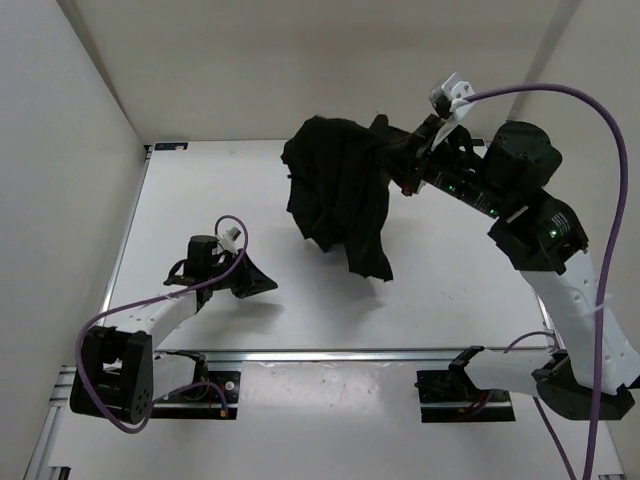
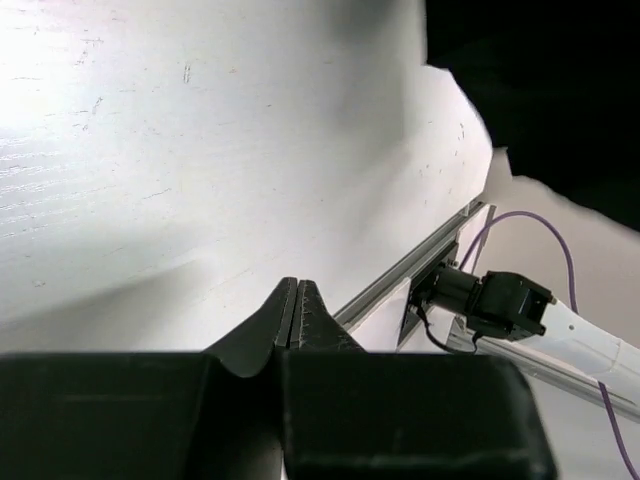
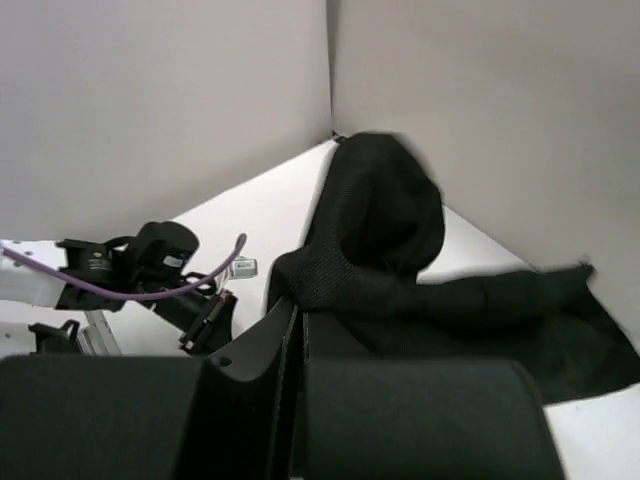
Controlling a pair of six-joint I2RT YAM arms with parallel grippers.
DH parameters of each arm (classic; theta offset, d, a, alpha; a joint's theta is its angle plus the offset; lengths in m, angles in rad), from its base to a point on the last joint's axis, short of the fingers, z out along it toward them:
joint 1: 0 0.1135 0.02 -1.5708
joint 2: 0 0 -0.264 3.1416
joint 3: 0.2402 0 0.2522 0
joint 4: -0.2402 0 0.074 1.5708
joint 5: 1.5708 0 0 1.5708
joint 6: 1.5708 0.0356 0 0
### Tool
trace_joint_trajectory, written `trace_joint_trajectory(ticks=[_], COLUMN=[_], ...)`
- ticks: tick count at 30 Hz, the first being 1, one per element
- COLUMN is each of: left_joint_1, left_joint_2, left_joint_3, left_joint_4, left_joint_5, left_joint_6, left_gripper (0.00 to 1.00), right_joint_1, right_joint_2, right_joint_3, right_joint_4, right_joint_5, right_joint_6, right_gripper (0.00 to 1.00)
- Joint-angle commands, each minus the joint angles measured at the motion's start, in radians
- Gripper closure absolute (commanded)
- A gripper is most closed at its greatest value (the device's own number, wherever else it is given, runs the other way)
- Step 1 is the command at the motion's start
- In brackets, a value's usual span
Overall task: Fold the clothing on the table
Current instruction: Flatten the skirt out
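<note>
The clothing point(image 1: 335, 190) hangs bunched up in the air, well above the table point(image 1: 200, 190). The right gripper point(image 1: 398, 158) is at its right edge, pinched shut on a bit of cloth. The left gripper point(image 1: 270, 285) is closed with nothing in it, well apart to the near left. Bare table lies between them. The back wall point(image 1: 300, 60) is close behind the clothing.
</note>
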Motion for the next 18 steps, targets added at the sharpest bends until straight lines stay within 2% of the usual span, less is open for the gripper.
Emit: trace_joint_trajectory(ticks=[1, 3, 4, 5, 7, 9, 11, 14, 15, 16, 18], left_joint_1=[0.014, 0.021, 0.015, 0.021, 0.023, 0.035, 0.051, 0.046, 0.031, 0.009, -0.041], left_joint_2=[-0.044, -0.052, -0.053, -0.055, -0.063, -0.073, -0.081, -0.064, -0.05, -0.043, 0.009], left_joint_3=[-0.014, -0.022, -0.025, -0.025, -0.034, -0.036, -0.013, 0.111, 0.183, 0.218, 0.388], left_joint_4=[0.029, 0.035, 0.027, 0.035, 0.03, 0.012, -0.043, -0.221, -0.286, -0.331, -0.367], left_joint_5=[0.013, 0.013, 0.015, 0.015, 0.01, 0.0, -0.054, -0.176, -0.288, -0.318, -0.345], left_joint_6=[-0.014, -0.026, -0.02, -0.03, -0.035, -0.031, 0.008, 0.147, 0.202, 0.228, 0.291], left_gripper=[0.94, 0.93, 0.94, 0.93, 0.94, 0.93, 0.94, 0.94, 0.93, 0.93, 0.9], right_joint_1=[0.042, 0.033, 0.021, 0.019, 0.017, 0.021, 0.021, -0.031, -0.076, -0.134, -0.246], right_joint_2=[0.082, 0.144, 0.19, 0.217, 0.331, 0.393, 0.398, 0.292, 0.237, 0.196, 0.154], right_joint_3=[-0.012, -0.01, -0.019, -0.032, -0.029, -0.015, -0.024, -0.143, -0.205, -0.228, -0.312], right_joint_4=[-0.029, -0.067, -0.099, -0.148, -0.235, -0.326, -0.395, -0.31, -0.263, -0.239, -0.212], right_joint_5=[0.099, 0.052, 0.006, -0.041, -0.088, -0.062, 0.025, 0.071, 0.055, 0.049, -0.019], right_joint_6=[-0.089, -0.074, -0.066, -0.062, -0.065, -0.069, -0.065, -0.065, -0.025, -0.01, 0.058], right_gripper=[1.0, 1.0, 0.93, 0.83, 0.57, 0.53, 0.53, 0.48, 0.47, 0.47, 0.47])
